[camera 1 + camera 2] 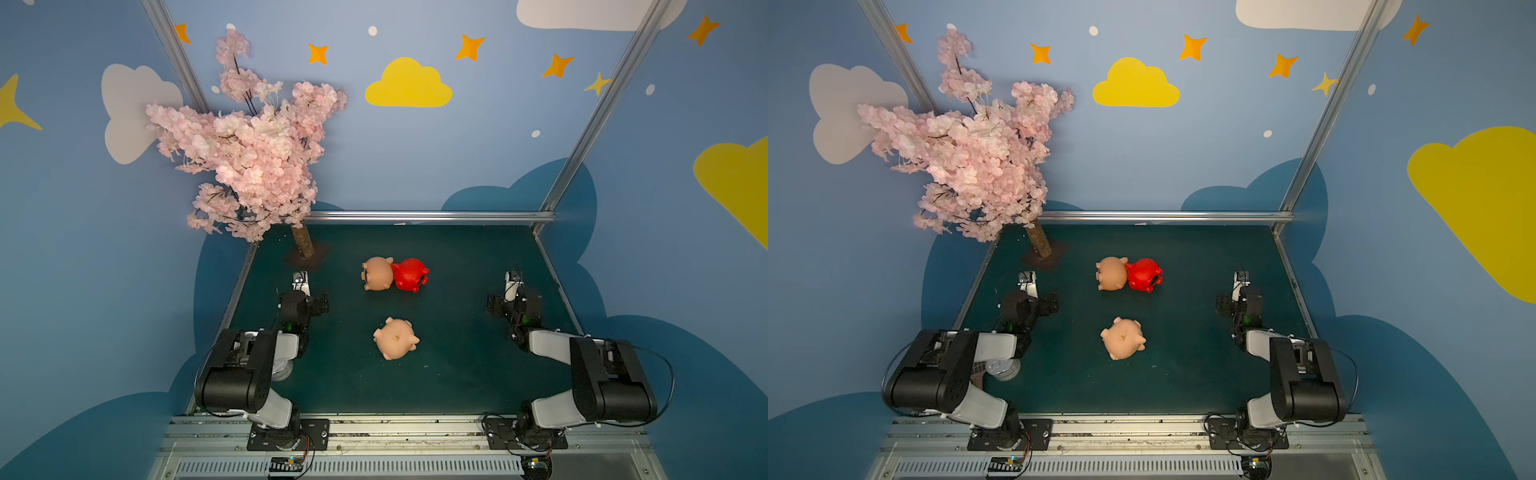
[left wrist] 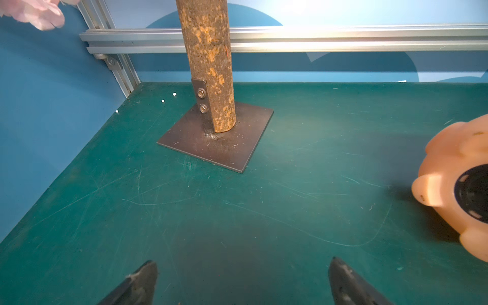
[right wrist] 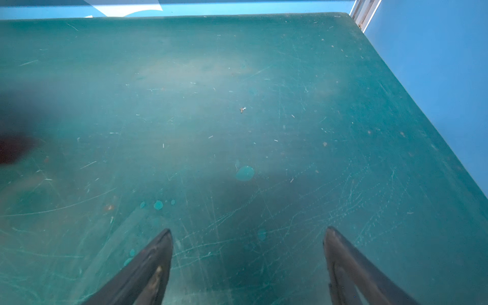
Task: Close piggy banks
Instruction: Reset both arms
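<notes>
Left gripper (image 2: 243,264) and right gripper (image 3: 248,232) hang spread, empty; I'd start with the near piggy bank (image 1: 396,337), gripping its flanks squarely.

The scratched green table (image 1: 457,374) bears a tree's plate (image 1: 316,260) far left, a peach pig (image 1: 377,274) touching a red pig (image 1: 410,275), and a second peach pig (image 1: 395,337) nearer.

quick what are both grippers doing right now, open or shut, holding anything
left gripper: open, holding nothing
right gripper: open, holding nothing
</notes>
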You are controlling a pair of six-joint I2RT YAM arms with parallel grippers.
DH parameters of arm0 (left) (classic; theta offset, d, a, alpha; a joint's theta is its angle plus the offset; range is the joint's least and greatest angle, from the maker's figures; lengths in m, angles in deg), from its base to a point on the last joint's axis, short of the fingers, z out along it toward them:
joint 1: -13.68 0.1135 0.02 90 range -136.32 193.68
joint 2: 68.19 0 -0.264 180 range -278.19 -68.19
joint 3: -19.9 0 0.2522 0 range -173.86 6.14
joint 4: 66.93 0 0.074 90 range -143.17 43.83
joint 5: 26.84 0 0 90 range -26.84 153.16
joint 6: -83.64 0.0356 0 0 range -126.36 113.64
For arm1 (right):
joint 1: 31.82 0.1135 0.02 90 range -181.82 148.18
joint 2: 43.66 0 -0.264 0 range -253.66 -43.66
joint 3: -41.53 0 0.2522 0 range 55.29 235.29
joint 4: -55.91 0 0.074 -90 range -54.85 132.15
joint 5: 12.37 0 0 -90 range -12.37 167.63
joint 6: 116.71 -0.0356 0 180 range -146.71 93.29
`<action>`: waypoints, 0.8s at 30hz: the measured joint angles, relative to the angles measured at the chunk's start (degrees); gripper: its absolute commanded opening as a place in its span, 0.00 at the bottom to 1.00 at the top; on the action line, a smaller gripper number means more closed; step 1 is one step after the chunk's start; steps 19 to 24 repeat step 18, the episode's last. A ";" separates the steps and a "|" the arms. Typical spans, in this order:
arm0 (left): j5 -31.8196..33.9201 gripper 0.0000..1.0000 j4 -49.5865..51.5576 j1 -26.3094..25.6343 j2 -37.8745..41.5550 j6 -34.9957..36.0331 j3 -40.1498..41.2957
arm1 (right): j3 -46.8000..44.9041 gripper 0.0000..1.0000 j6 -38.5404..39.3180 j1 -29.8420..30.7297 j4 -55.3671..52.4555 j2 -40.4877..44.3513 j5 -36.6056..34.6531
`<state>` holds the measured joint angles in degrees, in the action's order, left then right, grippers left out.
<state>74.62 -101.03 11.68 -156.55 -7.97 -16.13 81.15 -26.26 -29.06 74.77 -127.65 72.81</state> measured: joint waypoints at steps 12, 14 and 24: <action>-0.15 1.00 -0.24 0.00 0.00 0.11 0.00 | 0.07 0.88 0.04 0.07 0.02 0.00 -0.04; -0.15 1.00 -0.24 0.00 0.00 0.11 0.00 | 0.07 0.88 0.04 0.07 0.02 0.00 -0.04; -1.44 1.00 -0.17 0.59 0.00 0.09 0.00 | 0.07 0.88 0.04 0.07 0.02 0.00 -0.02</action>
